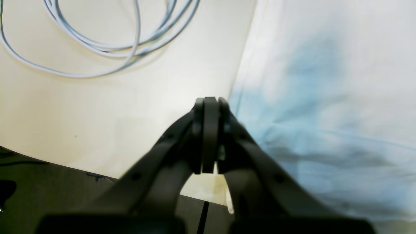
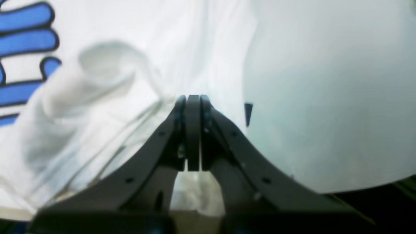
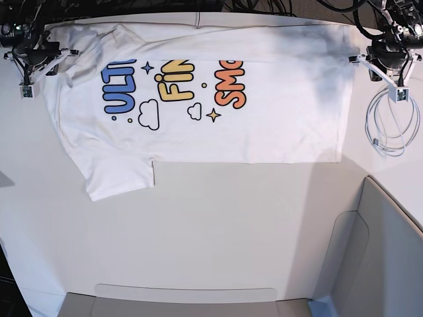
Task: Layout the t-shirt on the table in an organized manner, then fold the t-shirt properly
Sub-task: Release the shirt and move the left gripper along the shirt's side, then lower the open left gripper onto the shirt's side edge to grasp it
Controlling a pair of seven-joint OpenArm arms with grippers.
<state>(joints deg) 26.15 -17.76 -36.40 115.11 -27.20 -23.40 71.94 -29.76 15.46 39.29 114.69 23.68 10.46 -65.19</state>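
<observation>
The shirt [image 3: 198, 105] lies on the table [image 3: 218, 224], print up, its far side folded over part of the print, along the far edge — collar end to the left, hem to the right, one sleeve reaching toward the near side at left. The left gripper [image 1: 209, 130] sits at the hem's far right corner, its jaws pressed together; whether cloth is caught between them cannot be told. The right gripper [image 2: 192, 130] hangs over the far left shoulder area, jaws also pressed together over rumpled fabric. A coiled cable [image 3: 390, 122] rests on the table just right of the hem — a grey bin [image 3: 383, 257] stands at the near right.
</observation>
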